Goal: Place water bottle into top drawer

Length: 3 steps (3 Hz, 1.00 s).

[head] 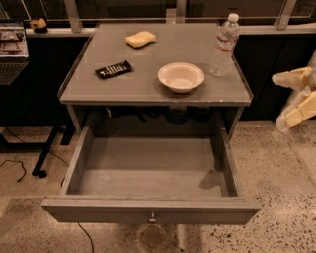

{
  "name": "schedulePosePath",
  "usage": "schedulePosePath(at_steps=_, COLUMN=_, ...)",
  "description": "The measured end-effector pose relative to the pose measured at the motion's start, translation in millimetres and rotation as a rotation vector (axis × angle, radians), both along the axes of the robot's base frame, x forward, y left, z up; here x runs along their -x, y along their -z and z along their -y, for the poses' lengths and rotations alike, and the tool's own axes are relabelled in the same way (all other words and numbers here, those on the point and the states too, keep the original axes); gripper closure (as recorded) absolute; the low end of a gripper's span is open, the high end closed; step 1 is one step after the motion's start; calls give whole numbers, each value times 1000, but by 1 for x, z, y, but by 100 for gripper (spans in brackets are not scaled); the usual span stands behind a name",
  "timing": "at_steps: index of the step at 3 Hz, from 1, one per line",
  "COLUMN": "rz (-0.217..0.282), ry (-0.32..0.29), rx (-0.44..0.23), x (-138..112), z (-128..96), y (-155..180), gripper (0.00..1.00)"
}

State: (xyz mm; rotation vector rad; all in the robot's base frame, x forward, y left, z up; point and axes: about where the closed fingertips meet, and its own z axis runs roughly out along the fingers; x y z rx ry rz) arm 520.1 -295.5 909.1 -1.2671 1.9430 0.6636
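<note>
We see the gripper [279,101] at the right edge, fingers spread, above a speckled terrazzo floor [276,173]. Near it, at about its height, stands a grey table [148,89]. Higher than the gripper, a pale ledge [276,29] runs under dark glass panes with metal posts [74,15]. Far across from the gripper, a black cable [22,170] lies by a black stand leg [47,153]. The light is warm and dim.

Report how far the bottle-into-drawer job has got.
Done: the drawer stands pulled out, with nothing in it. In hand: nothing; the gripper hangs open at the right edge, apart from the table. Left: the bottle stands upright at the table's right side, beside the bowl; it must be grasped and set in the drawer.
</note>
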Motion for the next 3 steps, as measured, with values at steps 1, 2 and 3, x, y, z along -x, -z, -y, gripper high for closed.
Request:
schedulePosePath(at_steps=1, rz=32, ry=-26, rx=5, x=-45, z=-2, y=-9, gripper=0)
schedulePosePath(at_steps=2, rz=116, ry=25, rx=39, x=-87, z=8, y=-29, gripper=0)
schedulePosePath(at_steps=3, rz=152, ry=32, rx=44, x=-91, z=10, y=-43, gripper=0)
